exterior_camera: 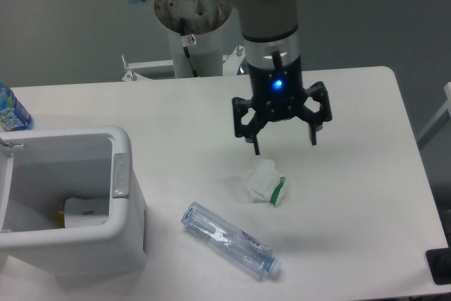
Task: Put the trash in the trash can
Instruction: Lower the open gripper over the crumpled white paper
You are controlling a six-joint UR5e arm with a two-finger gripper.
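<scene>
A crumpled white wrapper with a green edge (263,182) lies on the white table (352,195) near the middle. A clear crinkled plastic bottle (229,240) lies on its side in front of it, cap end toward the right. The boxy white trash can (121,237) stands at the left front, with something pale and yellow lying inside it. My gripper (285,144) hangs open well above and slightly behind the wrapper, fingers spread wide and holding nothing.
A blue-labelled bottle (11,109) stands at the table's left edge behind the trash can. The arm's white base post (192,40) rises behind the table. A dark object (440,266) sits at the table's right front corner.
</scene>
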